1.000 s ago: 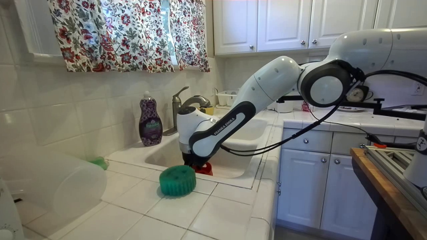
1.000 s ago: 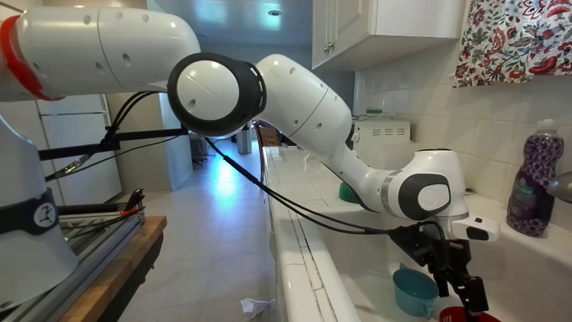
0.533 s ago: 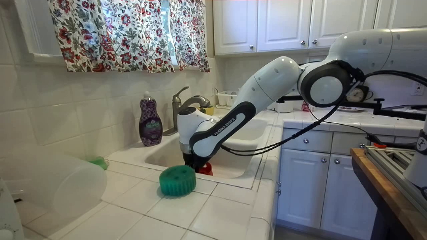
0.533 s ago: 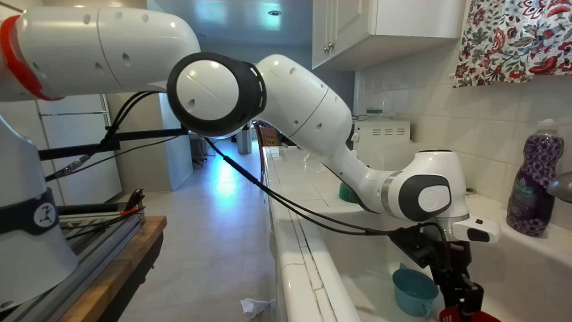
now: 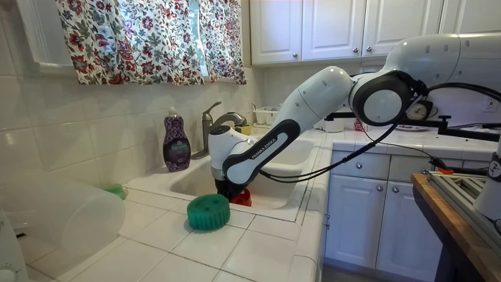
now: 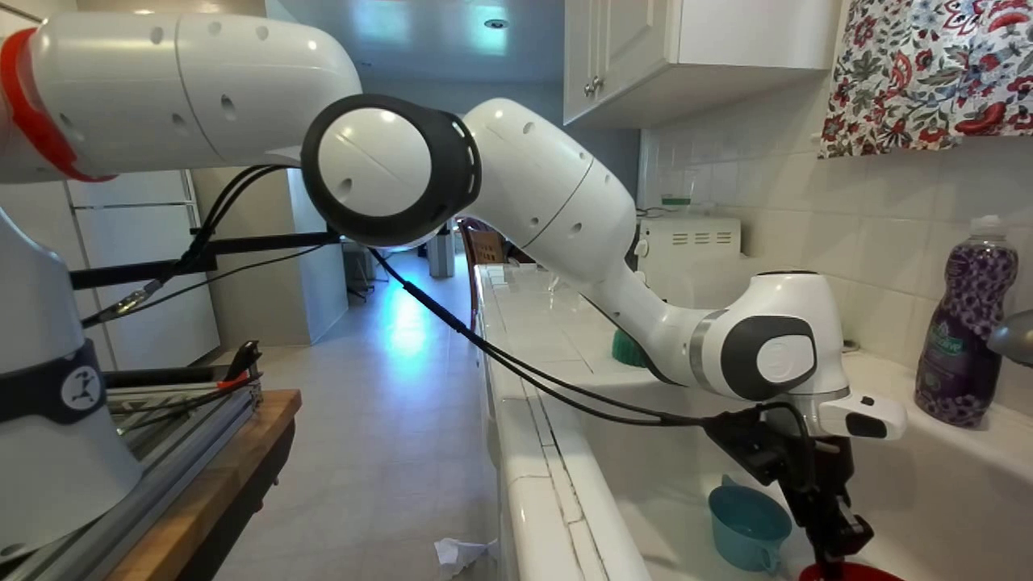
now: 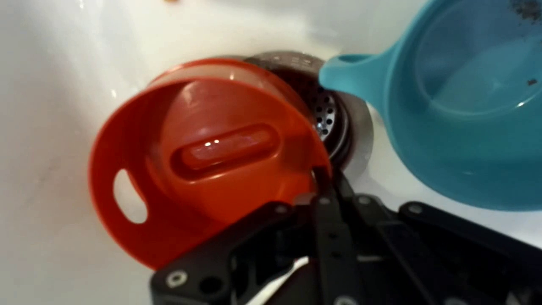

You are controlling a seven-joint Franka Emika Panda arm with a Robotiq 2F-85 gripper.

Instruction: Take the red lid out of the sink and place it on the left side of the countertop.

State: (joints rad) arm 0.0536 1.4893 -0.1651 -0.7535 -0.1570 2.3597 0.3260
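Note:
The red lid (image 7: 228, 165), round and hollow with a slot in its side, lies in the white sink (image 5: 274, 190), partly over the drain. My gripper (image 7: 331, 174) has closed across its rim, one finger inside the wall and one outside. In an exterior view the lid (image 6: 859, 573) shows only as a red strip at the bottom edge, below the gripper (image 6: 835, 549). Elsewhere a piece of the lid (image 5: 242, 197) appears beside the gripper's dark body, the fingertips hidden. The white tiled countertop (image 5: 156, 258) extends along the near side of the sink.
A teal cup (image 7: 474, 118) with a handle stands close beside the lid in the sink. On the counter by the basin's edge sits a green ridged object (image 5: 208, 212). A purple soap bottle (image 5: 177, 143), a faucet (image 5: 231, 117) and a translucent container (image 5: 82, 219) line the wall side.
The fingers have come together from wide apart onto the lid's rim. The lid has shifted slightly with them, while the arm has hardly moved.

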